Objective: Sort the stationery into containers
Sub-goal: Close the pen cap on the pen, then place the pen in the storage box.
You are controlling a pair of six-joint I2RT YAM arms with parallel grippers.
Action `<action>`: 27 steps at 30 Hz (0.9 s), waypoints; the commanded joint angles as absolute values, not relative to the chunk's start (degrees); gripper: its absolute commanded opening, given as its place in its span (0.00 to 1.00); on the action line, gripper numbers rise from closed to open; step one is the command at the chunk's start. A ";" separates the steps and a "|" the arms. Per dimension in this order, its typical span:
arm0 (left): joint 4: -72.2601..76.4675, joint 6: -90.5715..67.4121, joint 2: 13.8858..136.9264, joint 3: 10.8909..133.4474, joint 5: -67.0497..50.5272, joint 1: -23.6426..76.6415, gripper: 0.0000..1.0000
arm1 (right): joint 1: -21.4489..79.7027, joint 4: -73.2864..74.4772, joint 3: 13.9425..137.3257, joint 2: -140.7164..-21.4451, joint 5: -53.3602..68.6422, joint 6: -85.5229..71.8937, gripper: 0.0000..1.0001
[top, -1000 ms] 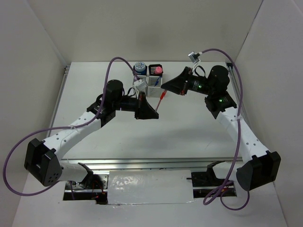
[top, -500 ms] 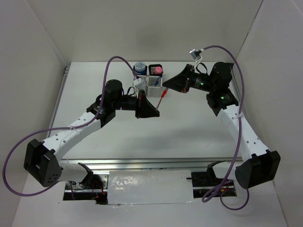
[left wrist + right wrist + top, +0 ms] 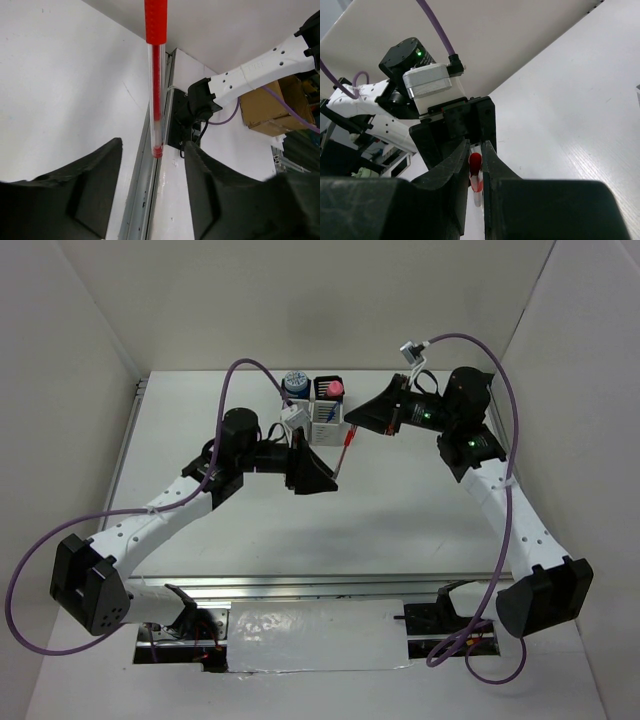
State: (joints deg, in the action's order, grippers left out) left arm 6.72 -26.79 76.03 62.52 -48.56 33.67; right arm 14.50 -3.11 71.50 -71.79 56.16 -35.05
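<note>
Two arms meet just past the middle of the table [image 3: 400,530]. Going outward from 6 o'clock in the top view, the left gripper [image 3: 320,480] comes first; its fingers [image 3: 75,185] are spread wide and hold nothing; the lower end of the red pen [image 3: 344,451] hangs in the gap between them and, as far as the left wrist view shows, touches neither. From there the pen slants up toward 1 o'clock to the right gripper [image 3: 349,427], whose jaws are pinched nearly together on the pen's opaque red upper section; the right arm alone carries the pen, clear of the table. Just beyond, toward 11 o'clock of that gripper, stand the pen cups [image 3: 322,412]; a blue roll [image 3: 294,383] sits in the far left cup and a pink-capped tube [image 3: 336,389] sticks out of the far right one. The pen looks light, thin and stiff; its clear, smooth barrel would likely slip or swivel in a two-point pinch. The red section is probably the better place to hold, as the right gripper does now, near one end so the free end can lead into a cup. A grip on the bare barrel would, I judge, call for a firm close and a slow move, since a small knock against a cup rim could tilt it.
</note>
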 commanded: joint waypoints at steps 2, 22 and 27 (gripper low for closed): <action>5.63 -23.91 74.97 65.30 -47.73 33.49 0.69 | 14.06 -1.41 75.76 -72.42 55.37 -32.26 0.00; -14.75 -30.76 77.07 73.10 -27.69 10.99 0.99 | 16.96 -2.43 86.22 -87.18 18.82 -8.17 0.00; -15.74 -32.78 78.84 71.90 -26.63 6.86 0.99 | 19.59 -7.46 87.27 -94.29 12.23 -6.87 0.00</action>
State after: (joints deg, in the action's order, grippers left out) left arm -13.04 -30.52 78.70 71.24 -28.71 8.64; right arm 17.78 -0.51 84.36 -92.51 19.46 -9.41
